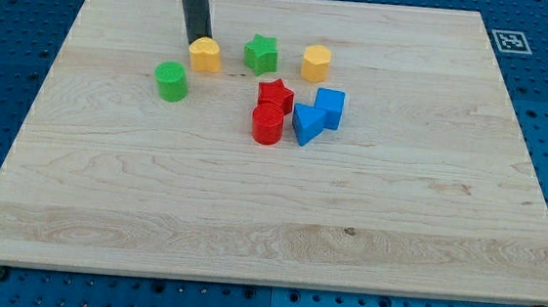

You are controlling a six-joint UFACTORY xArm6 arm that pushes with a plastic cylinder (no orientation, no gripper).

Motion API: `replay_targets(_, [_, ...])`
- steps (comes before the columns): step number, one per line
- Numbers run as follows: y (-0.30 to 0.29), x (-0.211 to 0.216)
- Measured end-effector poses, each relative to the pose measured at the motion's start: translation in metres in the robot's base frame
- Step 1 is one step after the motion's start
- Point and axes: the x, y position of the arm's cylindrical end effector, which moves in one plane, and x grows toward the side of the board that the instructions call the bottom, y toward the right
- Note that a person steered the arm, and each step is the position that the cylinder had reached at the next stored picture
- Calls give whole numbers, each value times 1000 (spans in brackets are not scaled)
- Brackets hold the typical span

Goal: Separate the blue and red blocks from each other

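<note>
Meanwhile, my tip [196, 41] against the yellow block [204, 55], red star [276, 94] and blue triangle [305, 124] nearly touching.

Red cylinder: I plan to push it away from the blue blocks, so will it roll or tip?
The red cylinder stands on its flat end, so it will probably slide rather than roll. It looks squat, so tipping seems unlikely. Its round side may let it slip off my tip, and the red star touching it may move too.
</note>
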Motion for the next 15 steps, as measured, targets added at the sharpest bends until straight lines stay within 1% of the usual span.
replay_targets(1, [12, -42])
replay_targets(2, [83, -49])
replay_targets(3, [182, -29])
replay_targets(4, [231, 23])
replay_targets(5, [220, 52])
replay_targets(7, [156, 73])
replay_targets(8, [150, 107])
replay_targets(9, [160, 137])
replay_targets(10, [165, 146])
replay_targets(11, [164, 146])
replay_targets(14, [76, 146])
replay_targets(15, [87, 146])
